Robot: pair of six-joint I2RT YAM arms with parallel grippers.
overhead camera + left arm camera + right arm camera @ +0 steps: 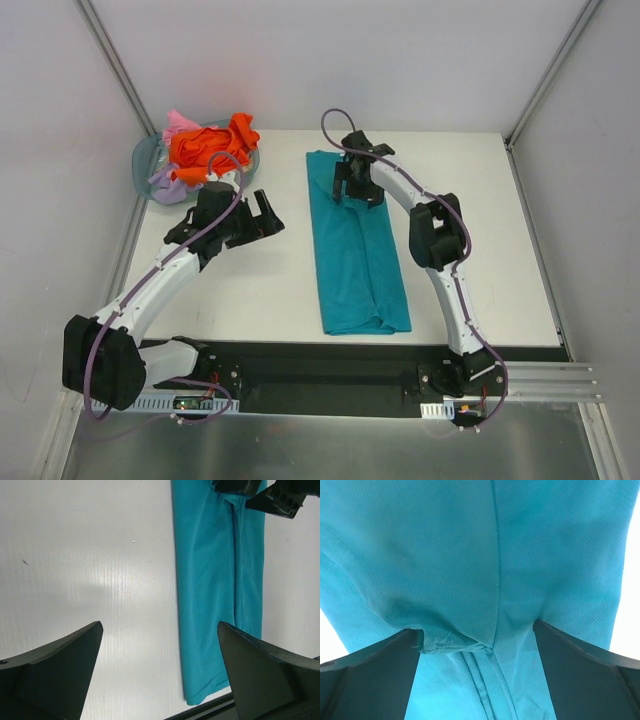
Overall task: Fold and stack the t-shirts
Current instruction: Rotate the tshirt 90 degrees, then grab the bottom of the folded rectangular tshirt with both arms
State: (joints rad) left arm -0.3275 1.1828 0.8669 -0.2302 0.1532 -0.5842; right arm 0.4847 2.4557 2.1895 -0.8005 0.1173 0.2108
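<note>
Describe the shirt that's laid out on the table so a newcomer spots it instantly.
On the white table, look to its middle. The teal t-shirt lies flat there, folded into a long narrow strip. Unlike it, the crumpled shirts, orange, pink and lavender, sit heaped in the basket at the far-left corner.

1. The teal t-shirt (357, 250) is showing one plain colour.
2. An orange t-shirt (205, 145), pink t-shirt (178, 123) and lavender t-shirt (165, 183) are showing plain.
3. The basket (143, 157) is looking translucent grey-blue.
4. The worktop (260, 290) is looking white.
5. The left tool (270, 215) and right tool (352, 195) are showing black.
</note>
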